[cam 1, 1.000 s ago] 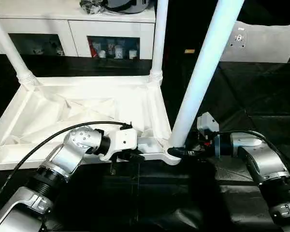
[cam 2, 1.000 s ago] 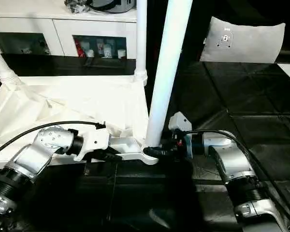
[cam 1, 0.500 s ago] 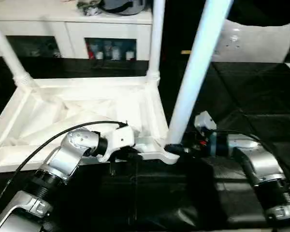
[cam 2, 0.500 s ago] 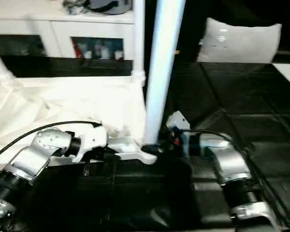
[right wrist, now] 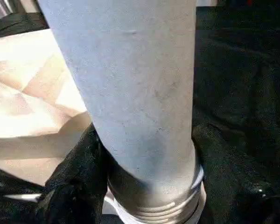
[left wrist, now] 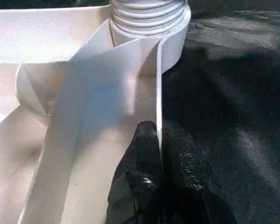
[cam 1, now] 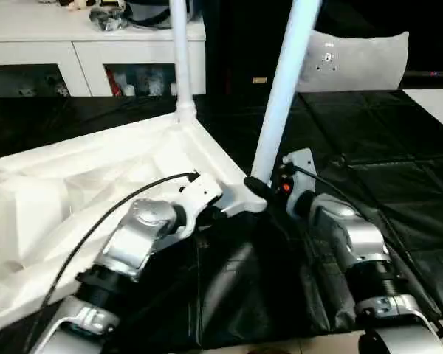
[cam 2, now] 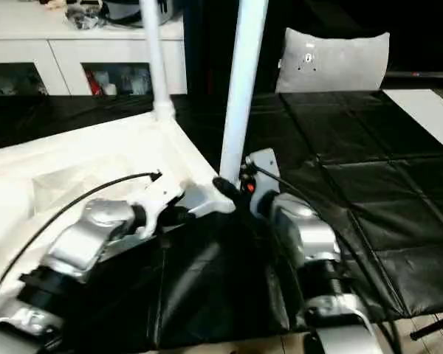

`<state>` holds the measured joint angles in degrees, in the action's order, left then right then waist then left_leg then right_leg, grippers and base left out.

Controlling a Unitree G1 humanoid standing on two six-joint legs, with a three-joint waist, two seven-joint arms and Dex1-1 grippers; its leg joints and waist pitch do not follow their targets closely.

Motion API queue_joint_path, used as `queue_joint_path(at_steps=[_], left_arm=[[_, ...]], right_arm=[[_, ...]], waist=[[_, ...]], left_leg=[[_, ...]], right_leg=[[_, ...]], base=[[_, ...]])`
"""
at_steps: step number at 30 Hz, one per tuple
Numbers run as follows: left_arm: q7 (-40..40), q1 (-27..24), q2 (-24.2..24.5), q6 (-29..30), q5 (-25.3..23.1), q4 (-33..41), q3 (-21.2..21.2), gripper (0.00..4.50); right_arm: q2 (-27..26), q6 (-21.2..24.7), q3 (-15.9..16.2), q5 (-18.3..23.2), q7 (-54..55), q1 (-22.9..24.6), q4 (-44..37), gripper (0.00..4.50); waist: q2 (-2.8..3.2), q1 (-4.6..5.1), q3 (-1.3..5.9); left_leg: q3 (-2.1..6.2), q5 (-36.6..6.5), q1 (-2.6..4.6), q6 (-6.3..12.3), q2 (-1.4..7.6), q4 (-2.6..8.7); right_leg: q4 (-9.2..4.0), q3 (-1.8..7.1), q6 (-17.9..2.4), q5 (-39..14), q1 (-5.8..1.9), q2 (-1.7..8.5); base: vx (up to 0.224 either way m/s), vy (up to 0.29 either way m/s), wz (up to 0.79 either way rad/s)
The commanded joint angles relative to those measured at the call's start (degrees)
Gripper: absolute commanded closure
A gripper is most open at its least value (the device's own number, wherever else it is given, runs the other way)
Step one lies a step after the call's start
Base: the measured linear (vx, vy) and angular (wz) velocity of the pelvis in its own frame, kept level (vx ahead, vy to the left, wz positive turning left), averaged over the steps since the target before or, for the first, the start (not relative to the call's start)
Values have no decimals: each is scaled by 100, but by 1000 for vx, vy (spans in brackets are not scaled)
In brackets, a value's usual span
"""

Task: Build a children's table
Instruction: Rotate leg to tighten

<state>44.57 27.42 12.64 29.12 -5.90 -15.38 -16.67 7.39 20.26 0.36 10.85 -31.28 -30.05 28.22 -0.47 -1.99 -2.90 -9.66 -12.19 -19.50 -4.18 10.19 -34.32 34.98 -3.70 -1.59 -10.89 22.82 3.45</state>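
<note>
black quilted matting [cam 1: 369, 140] covers the floor before a white glass-doored cabinet [cam 1: 96, 51] and a flat white board [cam 1: 354, 63].

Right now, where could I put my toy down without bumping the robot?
The black mat to the right of the right gripper, toward the grey cushion, is bare. It is crowded at the near corner of the tabletop, where the left gripper pinches the rim and the right gripper clasps the leg.

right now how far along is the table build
Done: on the upturned table top, the far leg stands in its corner socket. In hand: the right gripper is closed around the near leg at its socket; the left gripper pinches the top's rim. Left: seating this leg; the other corners can't be judged.
</note>
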Motion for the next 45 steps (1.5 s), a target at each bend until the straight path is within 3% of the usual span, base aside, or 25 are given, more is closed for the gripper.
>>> queue_joint_path(at_steps=[1,3,8,17,22,24,33,37,38,43,44,45], left_arm=[[-24,138,-308,-164,184,277,-221,450],[-59,153,-229,-233,124,207,-212,450],[-4,218,32,-514,-45,-67,-212,450],[932,297,622,-1509,-4,-460,-462,450],[1671,283,974,-1998,51,-490,-692,450],[1926,306,1102,-2287,10,-569,-807,450],[2605,280,1315,-2784,91,-537,-1038,450],[2687,278,1318,-2876,94,-557,-1055,450],[2710,282,1321,-2900,91,-565,-1059,450],[2766,288,1338,-2939,90,-572,-1078,450],[2778,289,1342,-2951,84,-578,-1079,450],[2788,288,1345,-2954,80,-581,-1080,450]], right_arm=[[-208,152,214,-45,-48,65,250,137],[-138,90,185,-37,-122,123,169,118],[158,-209,170,94,-657,351,-158,75],[1135,-711,250,215,-2106,610,-542,3],[1724,-830,347,245,-3008,577,-564,3],[1956,-1098,504,61,-3245,576,-526,3],[2136,-1171,794,229,-4107,583,-701,3],[2027,-1139,856,256,-4138,568,-628,20],[2000,-1119,840,269,-4161,556,-595,48],[2009,-959,875,298,-4303,543,-560,68],[2017,-960,886,303,-4312,542,-555,100],[2024,-944,895,314,-4322,540,-547,100]], waist=[[-49,-47,309],[-42,-62,325],[-53,-152,355],[-24,-188,333],[-13,-235,347],[-42,-303,345],[-39,-371,348],[-64,-403,348],[-54,-413,346],[-48,-430,356],[-51,-430,359],[-50,-430,357]], left_leg=[[92,-870,-61,269,255,432],[75,-742,-61,326,253,416],[61,-379,-103,492,252,386],[69,-619,-112,495,248,396],[65,-545,-78,554,275,380],[55,-478,-75,579,284,377],[51,-512,-71,547,310,380],[49,-498,-69,505,307,386],[49,-515,-64,491,308,388],[51,-453,-73,484,308,383],[51,-428,-75,484,303,379],[53,-430,-74,484,305,382]], right_leg=[[-532,293,-833,-1974,-254,474],[-493,303,-992,-1594,-268,476],[-438,300,-1056,-1066,-304,476],[-482,276,-962,-1392,-318,475],[-448,281,-1110,-1170,-300,471],[-430,278,-1128,-1092,-298,479],[-407,280,-1169,-1090,-301,490],[-402,282,-1158,-1124,-300,492],[-411,282,-1143,-1180,-295,496],[-392,280,-1133,-1070,-305,487],[-387,279,-1139,-1013,-307,486],[-387,278,-1141,-1021,-306,488]], base=[[0,0,0],[0,0,0],[0,0,0],[0,0,0],[0,0,0],[0,0,0],[0,0,0],[0,0,0],[0,0,0],[0,0,0],[0,0,0],[0,0,0]])
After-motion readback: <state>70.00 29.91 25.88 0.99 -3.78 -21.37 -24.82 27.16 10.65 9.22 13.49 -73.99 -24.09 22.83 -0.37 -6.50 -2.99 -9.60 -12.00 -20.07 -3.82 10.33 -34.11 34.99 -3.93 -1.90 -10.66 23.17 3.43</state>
